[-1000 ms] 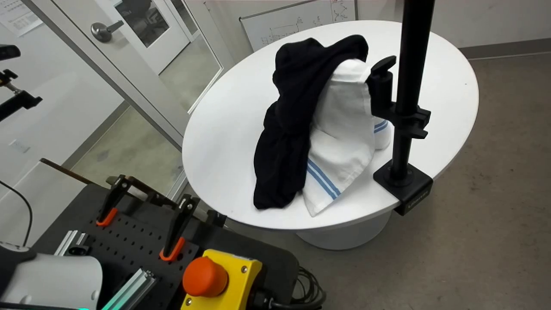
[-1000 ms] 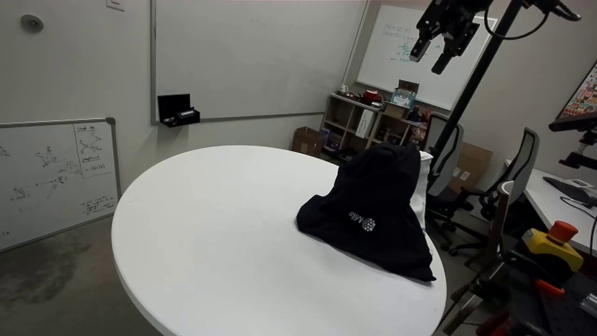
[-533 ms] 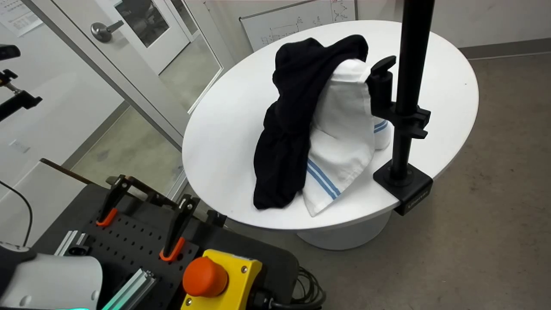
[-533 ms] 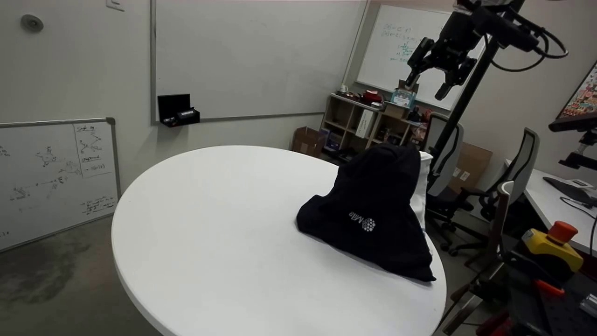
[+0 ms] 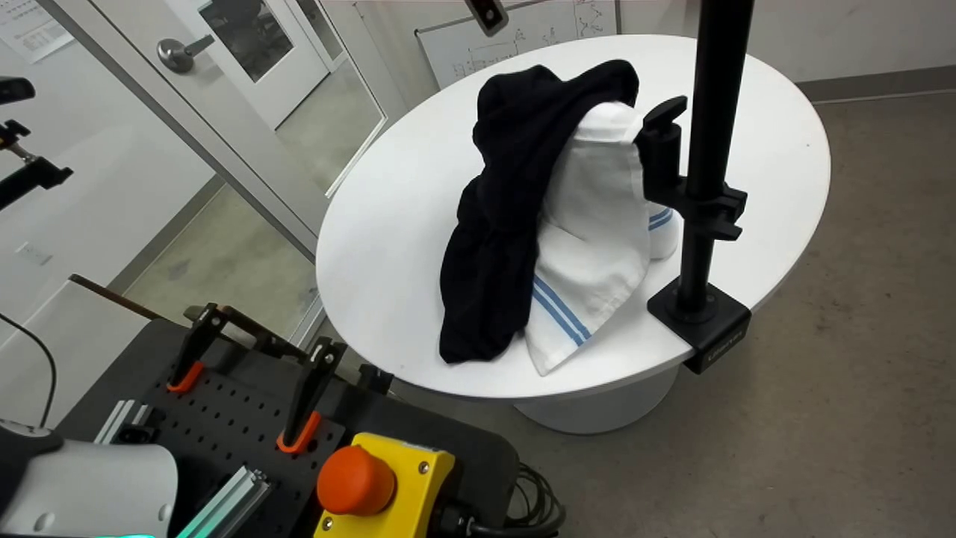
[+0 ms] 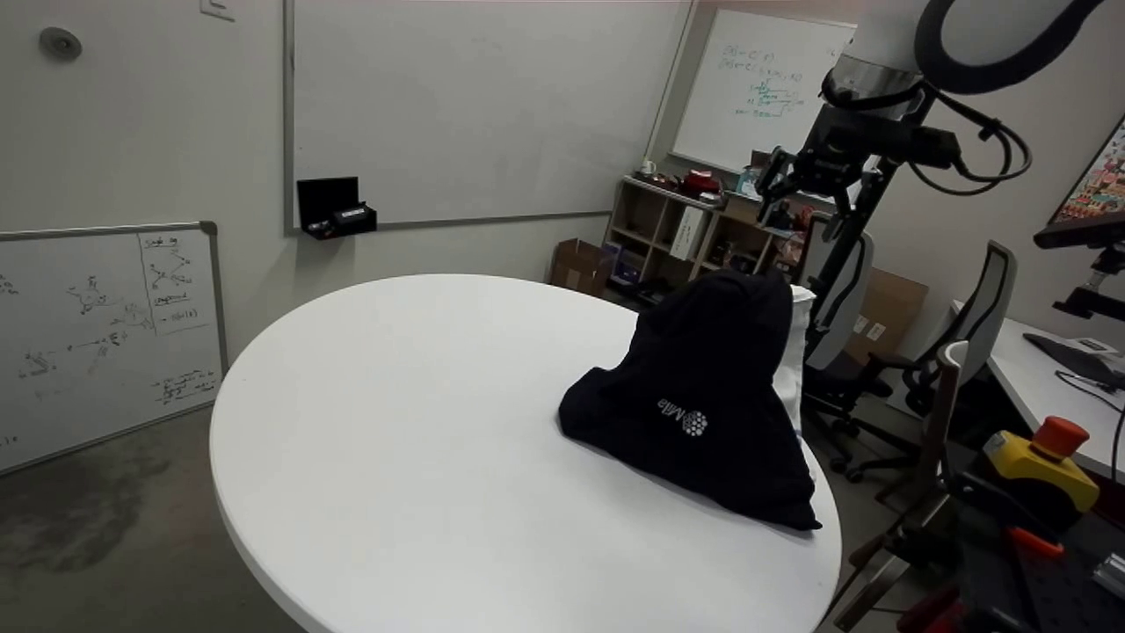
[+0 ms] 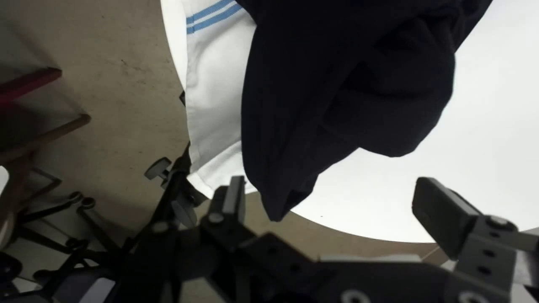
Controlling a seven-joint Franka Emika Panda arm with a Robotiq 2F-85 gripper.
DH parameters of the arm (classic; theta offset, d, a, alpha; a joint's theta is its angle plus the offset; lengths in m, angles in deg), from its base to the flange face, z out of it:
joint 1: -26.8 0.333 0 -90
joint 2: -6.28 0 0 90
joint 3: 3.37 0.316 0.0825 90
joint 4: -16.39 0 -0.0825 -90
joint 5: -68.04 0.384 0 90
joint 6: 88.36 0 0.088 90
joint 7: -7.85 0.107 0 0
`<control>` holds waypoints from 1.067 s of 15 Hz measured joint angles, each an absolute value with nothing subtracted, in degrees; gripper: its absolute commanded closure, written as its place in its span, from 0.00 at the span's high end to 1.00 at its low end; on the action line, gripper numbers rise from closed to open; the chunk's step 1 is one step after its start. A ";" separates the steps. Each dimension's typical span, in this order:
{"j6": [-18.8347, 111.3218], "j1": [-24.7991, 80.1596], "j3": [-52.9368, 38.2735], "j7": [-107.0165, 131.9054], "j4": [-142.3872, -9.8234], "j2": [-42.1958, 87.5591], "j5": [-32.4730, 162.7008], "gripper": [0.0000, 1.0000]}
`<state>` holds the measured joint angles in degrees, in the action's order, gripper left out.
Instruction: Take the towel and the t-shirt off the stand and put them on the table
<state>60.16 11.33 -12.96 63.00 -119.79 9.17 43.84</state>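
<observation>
Widely spread fingers (image 7: 444, 216) hover near the t-shirt (image 6: 703, 378).

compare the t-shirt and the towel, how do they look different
Colour: the t-shirt is black with a pale logo, the towel white with blue stripes. Bulk: the t-shirt looks larger and more bunched, the towel smaller and flatter. Place: the towel hangs nearer the pole of the stand, the t-shirt farther out from it. Both are soft cloth, draped rather than laid flat on the table.
</observation>
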 measured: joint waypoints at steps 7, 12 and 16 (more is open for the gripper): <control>61.79 14.34 -16.84 74.86 -118.35 15.33 35.18 1.00; 64.13 17.38 -18.96 78.40 -115.56 19.74 32.94 1.00; 64.67 19.87 -20.59 79.89 -112.26 22.67 31.99 1.00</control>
